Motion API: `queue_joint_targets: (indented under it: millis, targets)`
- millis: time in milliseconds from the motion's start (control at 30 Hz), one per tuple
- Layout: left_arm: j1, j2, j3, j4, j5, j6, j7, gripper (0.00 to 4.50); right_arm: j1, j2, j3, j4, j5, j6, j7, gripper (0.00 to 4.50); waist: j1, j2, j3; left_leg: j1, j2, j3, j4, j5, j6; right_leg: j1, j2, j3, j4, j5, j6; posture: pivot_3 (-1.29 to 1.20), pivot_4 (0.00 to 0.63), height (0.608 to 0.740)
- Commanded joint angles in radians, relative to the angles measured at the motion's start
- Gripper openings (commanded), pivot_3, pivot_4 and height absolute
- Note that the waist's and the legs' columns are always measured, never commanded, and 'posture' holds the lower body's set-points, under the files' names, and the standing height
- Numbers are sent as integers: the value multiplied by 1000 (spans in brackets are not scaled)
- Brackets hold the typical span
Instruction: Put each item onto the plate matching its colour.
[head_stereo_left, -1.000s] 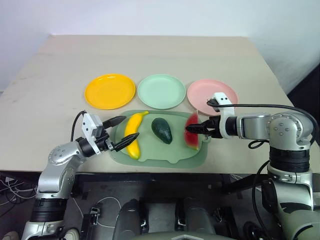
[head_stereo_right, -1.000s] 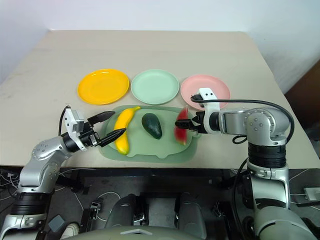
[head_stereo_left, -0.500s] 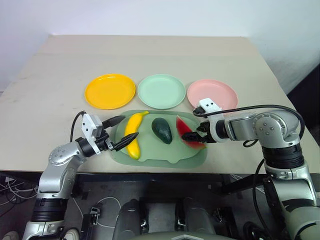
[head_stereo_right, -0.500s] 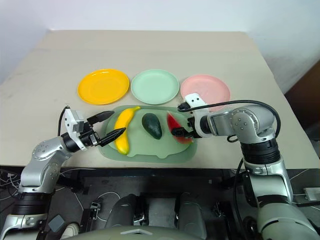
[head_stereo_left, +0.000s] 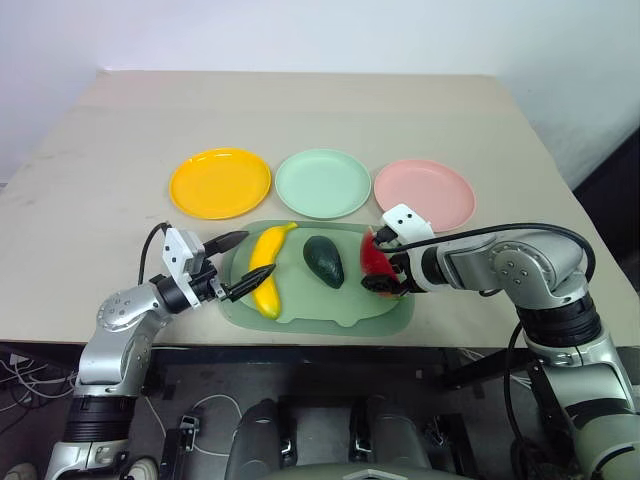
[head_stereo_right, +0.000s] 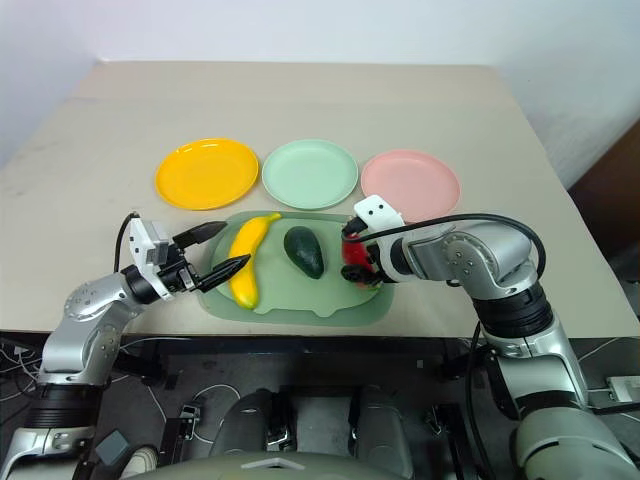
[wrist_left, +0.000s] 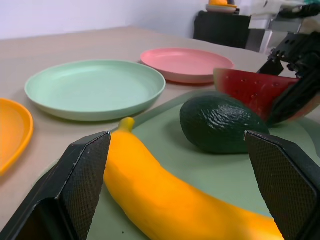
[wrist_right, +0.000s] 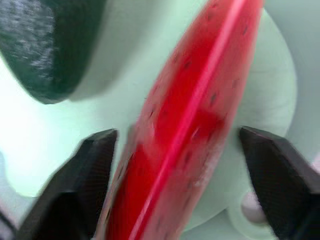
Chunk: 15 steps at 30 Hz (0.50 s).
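On the pale green mat (head_stereo_left: 330, 305) lie a yellow banana (head_stereo_left: 266, 272), a dark green avocado (head_stereo_left: 324, 261) and a red watermelon wedge (head_stereo_left: 371, 257). My right gripper (head_stereo_left: 379, 268) points down over the wedge, open, one finger on each side of it (wrist_right: 190, 125). At the mat's left edge my left gripper (head_stereo_left: 261, 252) is level and open, one fingertip above the banana's middle (wrist_left: 170, 200) and the other short of it, without pinching it. Behind the mat stand the orange-yellow plate (head_stereo_left: 220, 182), the mint green plate (head_stereo_left: 322, 182) and the pink plate (head_stereo_left: 424, 192), all bare.
The mat reaches close to the table's front edge (head_stereo_left: 300, 345). Bare tabletop (head_stereo_left: 300, 105) stretches behind the three plates and to both sides. A black cable (head_stereo_left: 500, 230) loops over my right forearm.
My right gripper has rolled, sunk and shifted left over the watermelon wedge, which has tipped and turned on the mat. The left gripper has stayed in place.
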Motion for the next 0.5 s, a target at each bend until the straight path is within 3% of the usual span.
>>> queue_joint_targets:
  millis: [33,167,367,500]
  targets:
    - [-12,9,18,-7,2,-20,3,4500,14,-14,71,9,-35,20,43,2656,0,0,0,0,0,0,0,0,0,0,0,0,0,0,0,0,150,695]
    - [-14,12,20,-6,3,-21,3,4500,12,-42,100,-17,-53,7,102,2469,1,-1,-1,0,0,0,0,0,0,0,0,0,0,0,0,0,150,695]
    - [1,17,30,-13,1,-24,6,4500,-63,-81,-69,-9,-23,-52,235,2467,3,-1,-1,-1,0,0,0,0,1,-1,-1,0,-1,0,0,0,150,695]
    - [6,20,38,-18,-1,-25,9,4500,-163,-97,-92,111,-92,-137,262,2467,0,0,0,-1,0,1,0,0,0,-2,0,0,-1,0,0,0,150,695]
